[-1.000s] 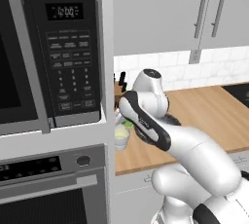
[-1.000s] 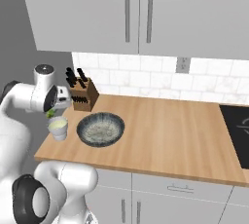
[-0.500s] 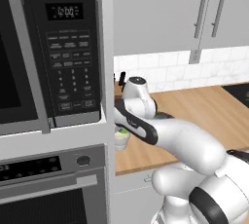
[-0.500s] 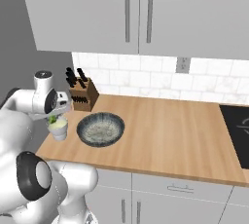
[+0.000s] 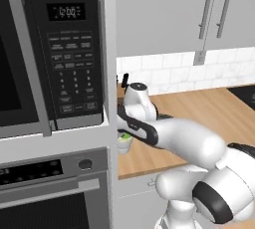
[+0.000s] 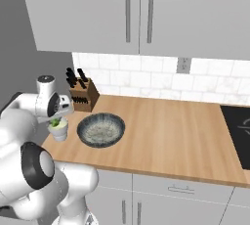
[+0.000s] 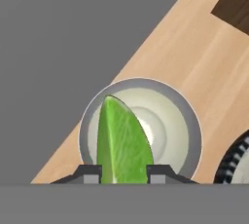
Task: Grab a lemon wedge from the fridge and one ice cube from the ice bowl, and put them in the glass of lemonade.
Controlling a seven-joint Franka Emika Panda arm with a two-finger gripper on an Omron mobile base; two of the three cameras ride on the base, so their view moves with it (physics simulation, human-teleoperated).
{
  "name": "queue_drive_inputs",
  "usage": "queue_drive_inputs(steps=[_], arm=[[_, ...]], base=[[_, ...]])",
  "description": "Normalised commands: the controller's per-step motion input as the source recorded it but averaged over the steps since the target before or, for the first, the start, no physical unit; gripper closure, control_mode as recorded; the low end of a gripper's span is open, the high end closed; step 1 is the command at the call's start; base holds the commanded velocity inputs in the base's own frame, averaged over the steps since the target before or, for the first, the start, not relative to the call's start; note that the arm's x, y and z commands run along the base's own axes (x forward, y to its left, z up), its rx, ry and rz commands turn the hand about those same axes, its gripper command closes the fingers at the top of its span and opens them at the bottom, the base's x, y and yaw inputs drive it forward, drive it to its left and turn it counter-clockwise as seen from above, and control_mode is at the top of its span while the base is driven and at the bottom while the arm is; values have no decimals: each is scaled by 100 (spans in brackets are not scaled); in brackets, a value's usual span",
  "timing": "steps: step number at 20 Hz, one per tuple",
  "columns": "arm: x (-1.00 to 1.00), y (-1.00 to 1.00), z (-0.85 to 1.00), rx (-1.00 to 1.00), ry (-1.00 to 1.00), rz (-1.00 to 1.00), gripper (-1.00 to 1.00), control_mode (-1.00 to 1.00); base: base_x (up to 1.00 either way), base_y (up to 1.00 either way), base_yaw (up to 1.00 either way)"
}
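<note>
My gripper (image 7: 124, 175) is shut on a green lemon wedge (image 7: 123, 140), which stands point-up between the fingertips (image 7: 89, 174). Directly below it is the glass of lemonade (image 7: 190, 121), pale inside in the hand view. In the right base view the wedge (image 6: 55, 122) sits at the mouth of the glass (image 6: 59, 131), near the counter's left end, under my hand. The left base view shows the glass (image 5: 124, 145) beside the oven column. The ice bowl (image 6: 101, 130) lies just right of the glass; single ice cubes cannot be made out in it. The fridge is out of view.
A dark knife block (image 6: 83, 97) stands behind the glass against the tiled wall. The oven column with the microwave (image 5: 55, 54) walls off the counter's left end. A cooktop corner (image 6: 239, 131) lies at the far right. Wall cabinets (image 6: 141, 9) hang above.
My hand has come down a little with the wedge, closer over the glass. The arm has folded lower and nearer the cameras. Bowl and glass have stayed put.
</note>
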Motion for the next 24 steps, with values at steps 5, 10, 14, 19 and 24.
queue_drive_inputs(steps=[5, 10, 14, 19, 24], arm=[[22, 0, -20, -2, 0, 1, 100, -100], [21, 1, -9, -1, 0, 0, 100, -100], [10, 8, -1, -1, 0, 0, 100, -100], [7, 9, -12, -2, -1, 0, 100, -100], [5, 7, -22, -3, -2, 0, 100, -100]], base=[[0, 0, 0], [0, 0, 0], [0, 0, 0], [0, 0, 0], [0, 0, 0]])
